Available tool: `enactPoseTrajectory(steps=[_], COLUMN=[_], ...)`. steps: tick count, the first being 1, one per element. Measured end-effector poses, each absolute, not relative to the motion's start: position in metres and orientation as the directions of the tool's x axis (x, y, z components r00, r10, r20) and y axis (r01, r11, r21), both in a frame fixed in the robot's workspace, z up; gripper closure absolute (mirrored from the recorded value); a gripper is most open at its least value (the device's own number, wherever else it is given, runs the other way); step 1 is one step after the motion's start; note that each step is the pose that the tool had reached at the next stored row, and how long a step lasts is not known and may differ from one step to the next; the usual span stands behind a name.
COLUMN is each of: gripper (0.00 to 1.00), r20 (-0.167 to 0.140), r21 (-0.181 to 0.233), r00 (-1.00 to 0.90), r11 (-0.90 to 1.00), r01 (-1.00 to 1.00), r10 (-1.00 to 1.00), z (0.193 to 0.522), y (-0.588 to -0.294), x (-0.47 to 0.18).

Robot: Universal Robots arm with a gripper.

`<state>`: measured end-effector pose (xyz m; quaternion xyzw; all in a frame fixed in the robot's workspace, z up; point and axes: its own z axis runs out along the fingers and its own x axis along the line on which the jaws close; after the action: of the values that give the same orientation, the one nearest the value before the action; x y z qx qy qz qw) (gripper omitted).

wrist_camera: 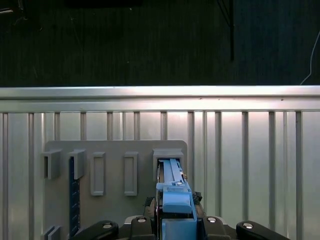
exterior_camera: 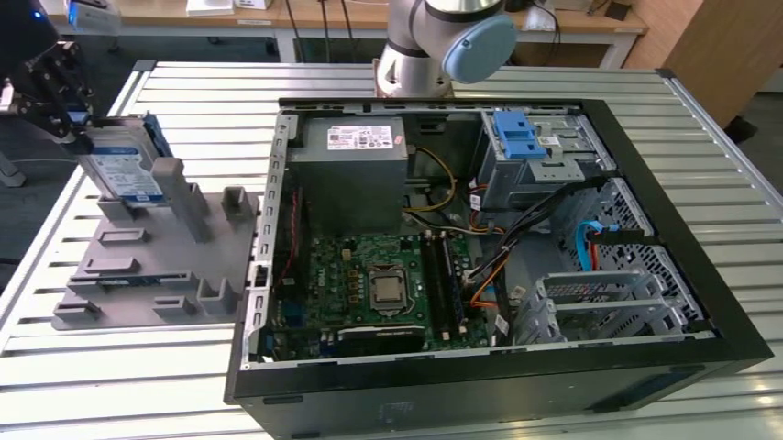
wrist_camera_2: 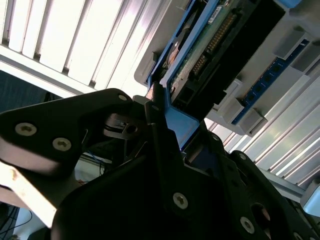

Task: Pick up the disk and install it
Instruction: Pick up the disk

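- Black claw (exterior_camera: 73, 124) is seen closed on the upper end of the flat silver-metal disk with the blue-and-white label and blue plastic side rails (exterior_camera: 126, 174); in the second wrist view a blue rail is gripped between its dark fingers (wrist_camera_2: 155, 115).
- The disk is held upright, on edge, at a slot of the matt grey plastic holder block (exterior_camera: 135, 266), on the exterior view's left and well apart from the open black computer case (exterior_camera: 685, 183).
- Both are carried by a counter of ribbed, shiny aluminium slats (exterior_camera: 123, 367); dark floor is seen beyond its edge in the first wrist view.
- Wooden desks (exterior_camera: 171, 14) are seen behind the grey robot arm (exterior_camera: 441, 37).
- Inside the case a green motherboard (exterior_camera: 367, 275), a grey box-shaped power supply (exterior_camera: 355, 174) and a perforated metal drive cage with a blue latch (exterior_camera: 520, 142) are exposed.
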<state>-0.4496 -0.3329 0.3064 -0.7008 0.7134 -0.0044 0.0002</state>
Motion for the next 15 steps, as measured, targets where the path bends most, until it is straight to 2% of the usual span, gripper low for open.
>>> enactPoseTrajectory(steps=[15], gripper=[0.64], r20=[0.006], r21=[-0.007], r00=[-0.018], r11=[0.018], r01=[-1.000], r10=[-1.000], z=[0.320], y=[-0.333], x=[-0.450])
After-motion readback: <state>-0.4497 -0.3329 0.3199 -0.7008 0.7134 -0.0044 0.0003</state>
